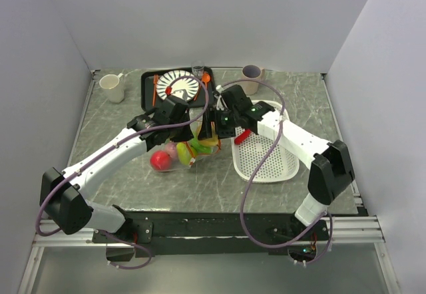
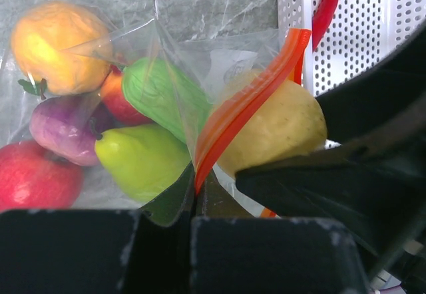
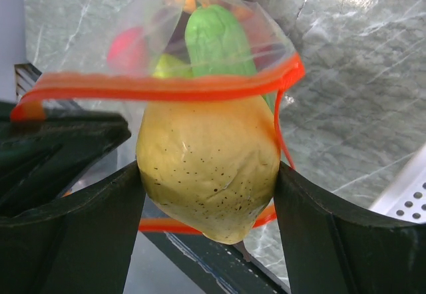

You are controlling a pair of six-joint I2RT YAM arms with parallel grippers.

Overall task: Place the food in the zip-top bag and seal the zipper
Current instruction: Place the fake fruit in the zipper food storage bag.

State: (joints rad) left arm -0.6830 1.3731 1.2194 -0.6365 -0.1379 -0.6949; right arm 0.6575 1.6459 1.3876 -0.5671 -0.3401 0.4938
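Two arms meet just beside the white basket (image 1: 266, 157), over the zip-top bag (image 1: 192, 146). The bag lies on the grey tabletop (image 1: 293, 94), close along the basket's long side (the top view does not settle whether they touch).

The right end effector (image 3: 208, 174) is clamped on a yellow fruit (image 3: 210, 154) with small dark speckles, with one finger (image 3: 93, 227) on each flank. This fruit sits in the open mouth of the bag. One strip of the orange-red zipper (image 3: 166, 88) crosses its upper part and the other strip passes under it.

The left end effector (image 2: 193, 207) has its fingers together on the edge of the bag, pinching the zipper near the end of the strip.

Deeper in the bag, farther from the basket, several pieces of food are seen through the clear plastic: a green cucumber (image 2: 160, 94), a green pear (image 2: 140, 161), an orange (image 2: 56, 44), a purple onion (image 2: 63, 131) and a red apple (image 2: 26, 174). Something red-orange shows between the cucumber and the orange, but it is mostly hidden.

Inside the basket, one red pepper (image 1: 243, 135) lies near the rim closest to the bag. Beyond the basket, toward the back wall, stand a black tray (image 1: 146, 88) carrying a plate (image 1: 180, 84), a white mug (image 1: 113, 88) and a second cup (image 1: 251, 74).
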